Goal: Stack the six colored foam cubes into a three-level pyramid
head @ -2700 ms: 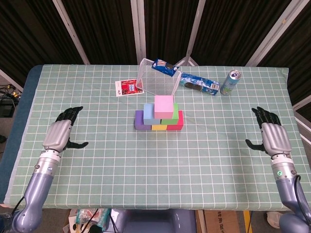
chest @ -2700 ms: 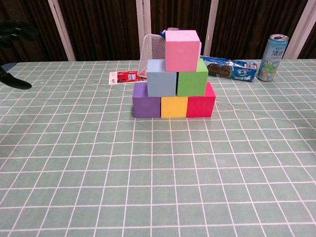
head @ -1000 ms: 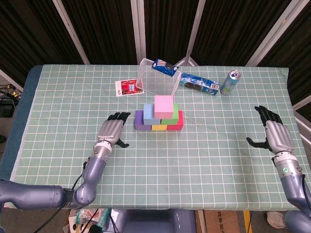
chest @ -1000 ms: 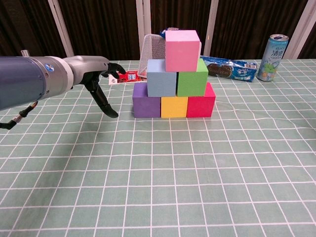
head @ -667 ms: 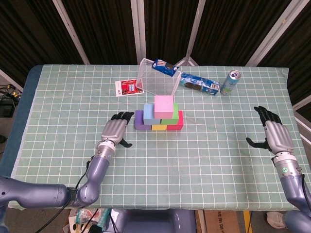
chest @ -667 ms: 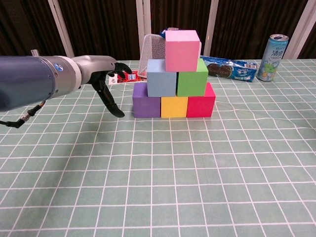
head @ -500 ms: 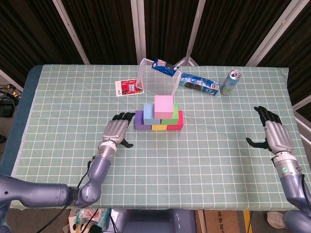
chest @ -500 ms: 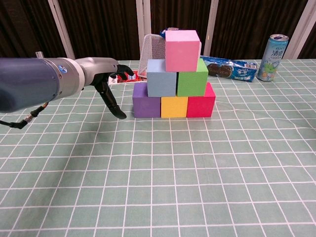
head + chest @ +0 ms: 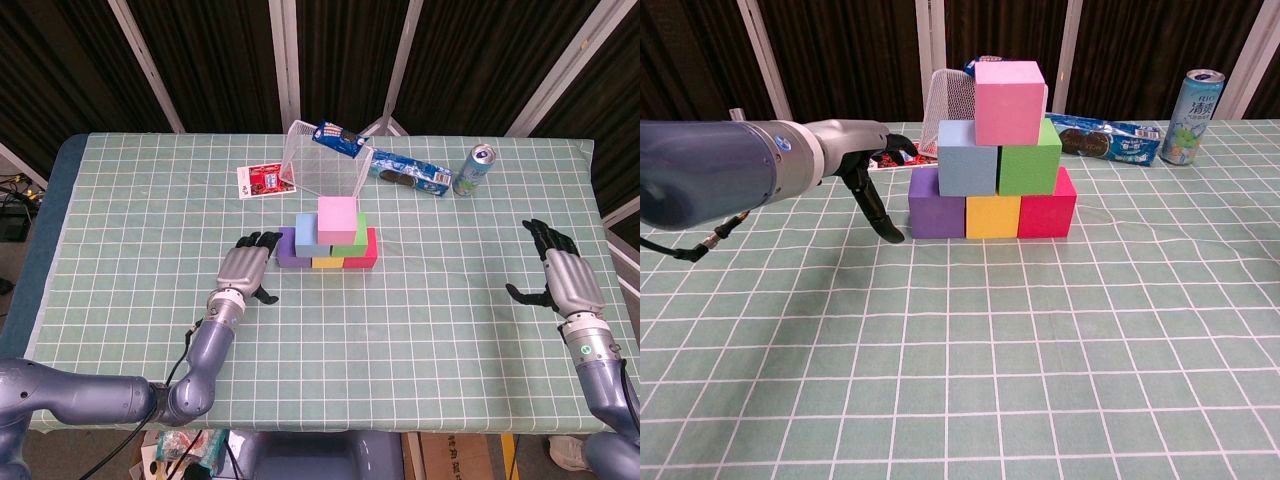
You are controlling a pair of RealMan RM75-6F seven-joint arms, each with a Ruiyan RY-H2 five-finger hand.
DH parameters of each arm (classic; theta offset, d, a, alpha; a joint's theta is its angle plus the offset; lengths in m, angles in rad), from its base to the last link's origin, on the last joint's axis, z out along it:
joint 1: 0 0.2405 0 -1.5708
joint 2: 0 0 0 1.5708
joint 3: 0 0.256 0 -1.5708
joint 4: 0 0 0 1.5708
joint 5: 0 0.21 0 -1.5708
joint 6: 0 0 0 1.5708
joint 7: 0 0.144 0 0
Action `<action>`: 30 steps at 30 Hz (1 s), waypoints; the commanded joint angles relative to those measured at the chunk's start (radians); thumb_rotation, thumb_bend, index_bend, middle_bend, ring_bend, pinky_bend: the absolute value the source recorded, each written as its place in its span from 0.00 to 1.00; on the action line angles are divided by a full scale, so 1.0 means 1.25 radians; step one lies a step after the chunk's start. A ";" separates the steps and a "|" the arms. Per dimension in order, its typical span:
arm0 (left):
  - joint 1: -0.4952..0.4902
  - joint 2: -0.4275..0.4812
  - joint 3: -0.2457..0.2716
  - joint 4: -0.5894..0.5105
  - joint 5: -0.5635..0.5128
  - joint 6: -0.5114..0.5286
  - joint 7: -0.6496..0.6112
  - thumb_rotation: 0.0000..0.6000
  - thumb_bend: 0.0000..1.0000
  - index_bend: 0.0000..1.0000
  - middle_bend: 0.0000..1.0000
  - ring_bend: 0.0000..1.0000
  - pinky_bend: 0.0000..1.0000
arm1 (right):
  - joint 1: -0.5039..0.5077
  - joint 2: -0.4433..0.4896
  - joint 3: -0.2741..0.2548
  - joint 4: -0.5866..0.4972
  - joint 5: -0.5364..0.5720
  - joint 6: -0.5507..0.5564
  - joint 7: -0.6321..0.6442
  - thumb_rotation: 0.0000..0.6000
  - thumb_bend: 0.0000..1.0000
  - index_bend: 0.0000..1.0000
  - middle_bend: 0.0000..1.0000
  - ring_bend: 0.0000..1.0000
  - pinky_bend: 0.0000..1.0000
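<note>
Six cubes stand stacked at table centre — pink cube (image 9: 1009,102) on top, pyramid looks complete. Left hand (image 9: 244,267) empty, fingers spread, just left of purple cube (image 9: 936,204); likely a nudge next. Right hand (image 9: 567,279) spread, empty, far right.

The red card (image 9: 883,158) lies on the table beyond the left robot hand (image 9: 872,150).

The left hand (image 9: 244,267), grey-backed with black fingers, reaches forward over the middle of the table, palm down, fingers spread and holding nothing, thumb angled down to the cloth. The right hand (image 9: 567,279) rests at the far right edge, fingers apart, empty.
</note>
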 commanded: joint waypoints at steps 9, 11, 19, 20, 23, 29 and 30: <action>-0.011 -0.007 -0.001 0.010 -0.009 0.000 0.006 1.00 0.16 0.00 0.04 0.00 0.08 | -0.001 -0.002 0.002 0.000 0.002 -0.002 -0.002 1.00 0.29 0.00 0.00 0.00 0.00; -0.013 -0.009 -0.001 0.013 -0.012 0.000 0.007 1.00 0.16 0.00 0.04 0.00 0.08 | -0.001 -0.002 0.003 0.000 0.002 -0.002 -0.002 1.00 0.29 0.00 0.00 0.00 0.00; -0.019 -0.016 -0.001 0.021 -0.013 0.000 0.007 1.00 0.16 0.00 0.04 0.00 0.08 | -0.001 -0.002 0.003 0.001 0.000 -0.007 -0.003 1.00 0.29 0.00 0.00 0.00 0.00; -0.019 -0.017 -0.002 0.021 -0.012 0.001 0.006 1.00 0.16 0.00 0.04 0.00 0.08 | -0.001 -0.003 0.002 0.001 0.000 -0.007 -0.004 1.00 0.29 0.00 0.00 0.00 0.00; -0.020 -0.019 -0.002 0.022 -0.009 0.002 0.004 1.00 0.16 0.00 0.04 0.00 0.08 | -0.001 -0.005 0.002 0.002 0.000 -0.008 -0.004 1.00 0.29 0.00 0.00 0.00 0.00; -0.021 -0.022 -0.001 0.024 -0.005 0.004 0.004 1.00 0.16 0.00 0.04 0.00 0.08 | -0.001 -0.006 0.003 0.003 0.001 -0.010 -0.005 1.00 0.29 0.00 0.00 0.00 0.00; -0.022 -0.023 -0.001 0.026 -0.005 0.004 0.005 1.00 0.16 0.00 0.04 0.00 0.08 | -0.001 -0.006 0.003 0.003 0.002 -0.010 -0.005 1.00 0.29 0.00 0.00 0.00 0.00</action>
